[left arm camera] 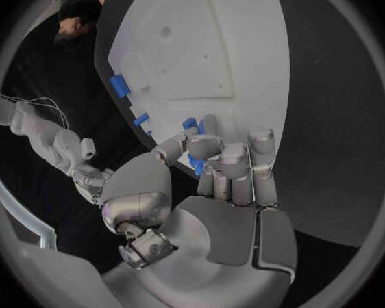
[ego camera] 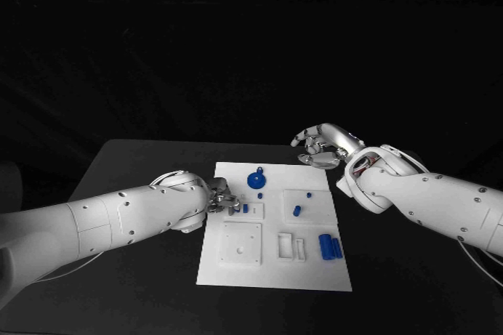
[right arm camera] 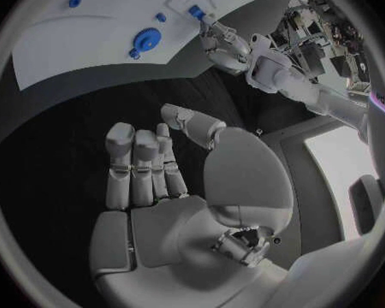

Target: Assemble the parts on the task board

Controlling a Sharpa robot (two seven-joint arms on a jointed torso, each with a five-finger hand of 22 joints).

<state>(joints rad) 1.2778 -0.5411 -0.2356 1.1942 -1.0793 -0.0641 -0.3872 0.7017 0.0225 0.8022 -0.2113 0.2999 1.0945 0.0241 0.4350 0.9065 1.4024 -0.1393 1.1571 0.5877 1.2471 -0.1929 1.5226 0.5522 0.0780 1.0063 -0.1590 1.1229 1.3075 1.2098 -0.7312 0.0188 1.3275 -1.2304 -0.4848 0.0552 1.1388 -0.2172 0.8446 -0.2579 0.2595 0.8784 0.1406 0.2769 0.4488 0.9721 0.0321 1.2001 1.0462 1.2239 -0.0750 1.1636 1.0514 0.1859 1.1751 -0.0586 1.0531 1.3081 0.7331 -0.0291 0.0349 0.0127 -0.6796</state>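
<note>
Task board [ego camera: 275,266], a white plate, lies in the middle of the black surface [ego camera: 137,160], with wide bare room to both sides and a band of free room behind its far edge. On its near half is a square white block [ego camera: 242,243] with small holes, and beside it a white slotted holder [ego camera: 292,245]. A blue cylinder part [ego camera: 327,246] lies near the board's right edge. In the middle is a shallow white tray [ego camera: 306,202] with two small blue parts [ego camera: 299,209] in it. A blue round gear part [ego camera: 256,180] stands near the far edge.

Left robot hand [ego camera: 219,198] is at the board's left edge; its fingers are pressed together around a small blue part [left arm camera: 195,164], pinching it just above the board. Right robot hand [ego camera: 318,147] hovers over the surface beyond the far right corner of the board, apart from it. Its fingers [right arm camera: 141,168] are loosely spread and hold nothing.
</note>
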